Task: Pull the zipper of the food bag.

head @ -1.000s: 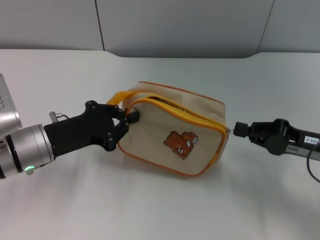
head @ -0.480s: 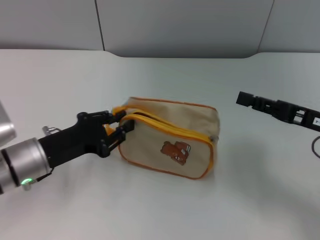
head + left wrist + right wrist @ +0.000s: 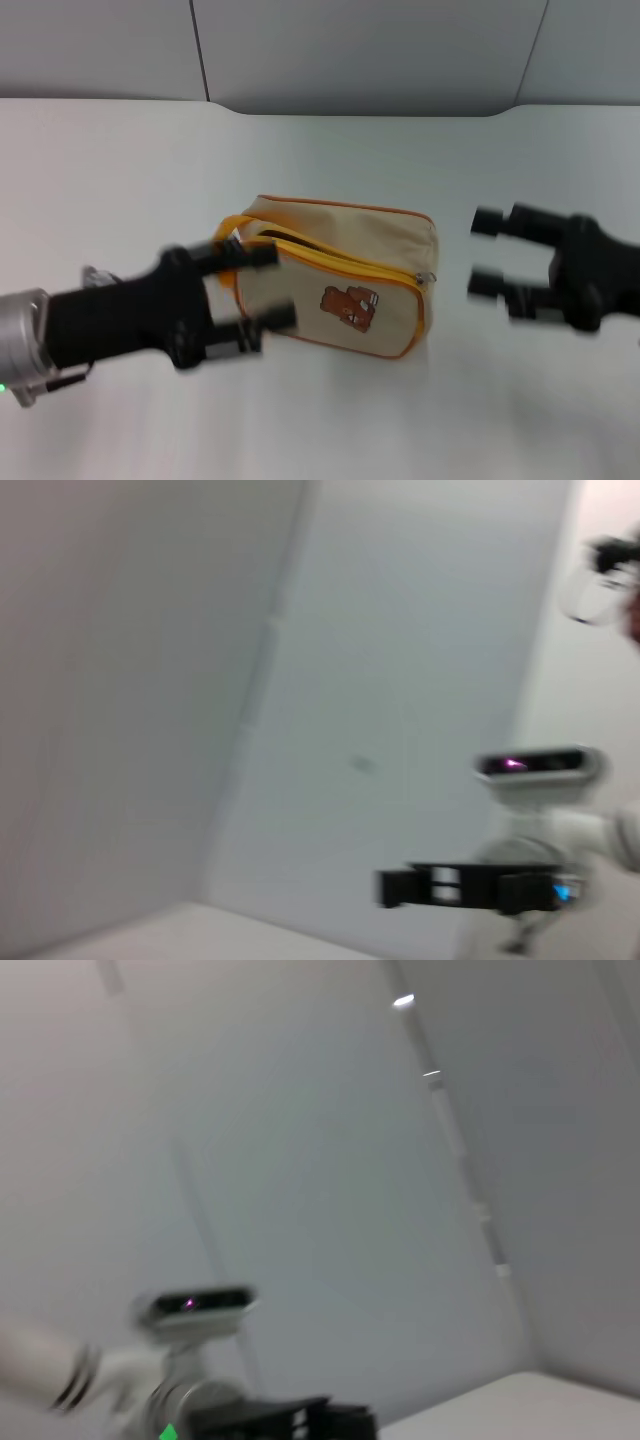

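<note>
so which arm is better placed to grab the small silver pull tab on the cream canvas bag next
Right, probably: the open right gripper is beside the cream canvas bag's end, where the small silver pull tab sits. The open left gripper is at the far end.

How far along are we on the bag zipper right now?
Looks nearly finished: the zipper lies shut along the food bag, its silver pull at the end nearest the right gripper. Nothing is in hand: the left gripper hangs open at the handle end, the right one open and apart from the bag. What seems left is pulling both arms clear.
</note>
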Tool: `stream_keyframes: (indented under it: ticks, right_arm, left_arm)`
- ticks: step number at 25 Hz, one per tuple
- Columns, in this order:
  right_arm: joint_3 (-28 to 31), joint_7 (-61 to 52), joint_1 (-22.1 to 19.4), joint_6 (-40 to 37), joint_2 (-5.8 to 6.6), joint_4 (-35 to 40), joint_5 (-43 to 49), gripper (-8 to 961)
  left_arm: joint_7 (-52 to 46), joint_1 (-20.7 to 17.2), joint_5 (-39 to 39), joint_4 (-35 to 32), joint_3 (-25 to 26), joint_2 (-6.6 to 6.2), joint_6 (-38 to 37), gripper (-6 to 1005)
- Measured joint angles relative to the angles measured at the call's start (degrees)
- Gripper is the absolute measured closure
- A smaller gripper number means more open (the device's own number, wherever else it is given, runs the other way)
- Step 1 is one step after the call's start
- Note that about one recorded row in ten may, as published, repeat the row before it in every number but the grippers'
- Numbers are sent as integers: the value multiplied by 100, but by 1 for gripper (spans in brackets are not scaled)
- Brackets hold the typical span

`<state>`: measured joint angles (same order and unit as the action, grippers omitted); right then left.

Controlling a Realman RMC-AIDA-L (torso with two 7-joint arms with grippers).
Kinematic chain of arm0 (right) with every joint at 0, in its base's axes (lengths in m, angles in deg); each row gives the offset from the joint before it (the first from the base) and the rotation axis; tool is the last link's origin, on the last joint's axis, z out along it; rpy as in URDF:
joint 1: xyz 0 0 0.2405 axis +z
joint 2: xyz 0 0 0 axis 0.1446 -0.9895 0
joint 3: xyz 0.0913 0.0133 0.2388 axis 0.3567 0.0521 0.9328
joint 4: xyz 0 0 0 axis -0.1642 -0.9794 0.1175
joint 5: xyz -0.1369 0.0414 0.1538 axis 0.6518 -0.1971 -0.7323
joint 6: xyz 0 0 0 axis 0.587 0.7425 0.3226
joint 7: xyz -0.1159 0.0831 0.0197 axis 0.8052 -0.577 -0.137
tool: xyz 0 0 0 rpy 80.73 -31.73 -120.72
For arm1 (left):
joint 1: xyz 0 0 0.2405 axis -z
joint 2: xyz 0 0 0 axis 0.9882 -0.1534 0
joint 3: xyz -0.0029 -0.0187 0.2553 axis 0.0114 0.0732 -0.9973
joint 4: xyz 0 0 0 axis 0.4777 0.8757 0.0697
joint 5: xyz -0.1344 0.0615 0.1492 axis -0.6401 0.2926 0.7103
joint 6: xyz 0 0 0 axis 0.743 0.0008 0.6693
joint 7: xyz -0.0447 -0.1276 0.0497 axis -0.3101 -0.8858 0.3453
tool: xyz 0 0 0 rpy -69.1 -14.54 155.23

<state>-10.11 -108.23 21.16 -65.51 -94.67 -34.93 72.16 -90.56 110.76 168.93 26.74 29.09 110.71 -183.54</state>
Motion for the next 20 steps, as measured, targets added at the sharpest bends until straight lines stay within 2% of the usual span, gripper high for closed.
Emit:
stream_keyframes:
  ticks: [2,4,7,8,14,20]
  right_arm:
    - [-193,245,-30,-200,32,46,180,289]
    - [-379,460,-40,-320,52,95,424,220]
    - [-556,762,-46,-302,14,184,802,116]
    - [-581,866,-46,-255,-5,193,914,116]
    - [-596,1230,-47,-148,-72,151,1064,117]
    - [-549,1282,-46,-147,-83,161,1044,117]
  left_arm:
    - [-205,45,174,-134,-215,23,-59,336]
    - [-379,57,337,-244,-350,49,-77,284]
    - [-455,46,476,-294,-411,57,-152,206]
    - [-450,35,500,-295,-416,56,-172,180]
    - [-407,-54,663,-294,-429,31,-198,181]
    - [-384,-64,816,-298,-434,22,-210,181]
